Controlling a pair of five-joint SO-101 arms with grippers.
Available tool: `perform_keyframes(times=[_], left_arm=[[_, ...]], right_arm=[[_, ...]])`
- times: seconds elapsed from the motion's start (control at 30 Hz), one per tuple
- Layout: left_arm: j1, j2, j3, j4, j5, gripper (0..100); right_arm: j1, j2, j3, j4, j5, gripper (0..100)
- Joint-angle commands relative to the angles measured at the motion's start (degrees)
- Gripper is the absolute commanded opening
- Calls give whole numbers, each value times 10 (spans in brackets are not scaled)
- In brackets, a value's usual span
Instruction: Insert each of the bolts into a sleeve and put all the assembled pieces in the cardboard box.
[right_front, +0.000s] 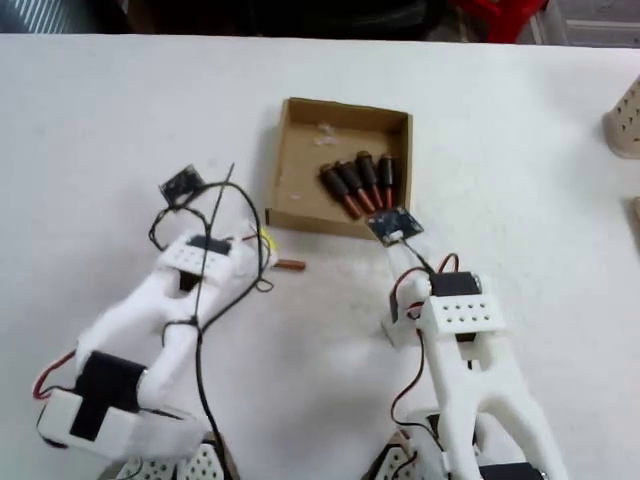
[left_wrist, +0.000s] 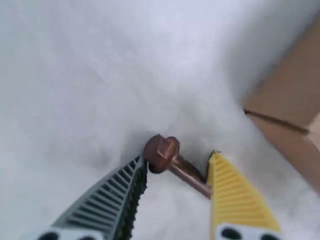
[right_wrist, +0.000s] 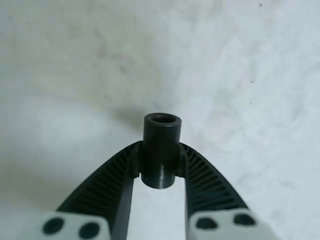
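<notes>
A copper bolt (left_wrist: 167, 159) lies on the white table (left_wrist: 100, 75), also visible as the bolt (right_front: 291, 265) just in front of the cardboard box (right_front: 300, 150). My left gripper (left_wrist: 175, 167) is open, its grey finger (left_wrist: 120, 195) at the bolt's head and its yellow finger (left_wrist: 235, 195) against the shaft. My right gripper (right_wrist: 159, 150) is shut on a black sleeve (right_wrist: 161, 145), whose open bore points away from the wrist. The right arm (right_front: 455, 310) stands in front of the box's right corner. Several assembled pieces (right_front: 360, 182) lie inside the box.
A beige perforated object (right_front: 625, 120) stands at the table's right edge. Black cables (right_front: 215, 250) loop over the left arm. A box corner (left_wrist: 290, 120) rises close beside the left gripper. Bare white table (right_front: 120, 120) spreads to the left and behind the box.
</notes>
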Motion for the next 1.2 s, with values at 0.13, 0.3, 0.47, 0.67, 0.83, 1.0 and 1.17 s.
perform_keyframes(times=[0.13,0.3,0.47,0.67,0.83,1.0,1.17], left_arm=[[-5,68,-91,37,4,211],[-4,69,-87,37,1,109],[-7,68,-90,37,-25,56],[-28,44,-85,38,-29,23],[-49,-45,-40,43,-103,23],[-58,-113,5,41,-187,23],[-80,-100,4,44,-320,23]], right_arm=[[-7,-16,-3,-6,8,17],[-5,-16,-3,-6,8,17],[-4,-16,-3,-6,8,17],[-3,-17,-3,-6,6,17],[-3,-16,-3,-6,4,17],[-3,-16,-3,-6,4,17],[-3,-16,-3,-6,4,17]])
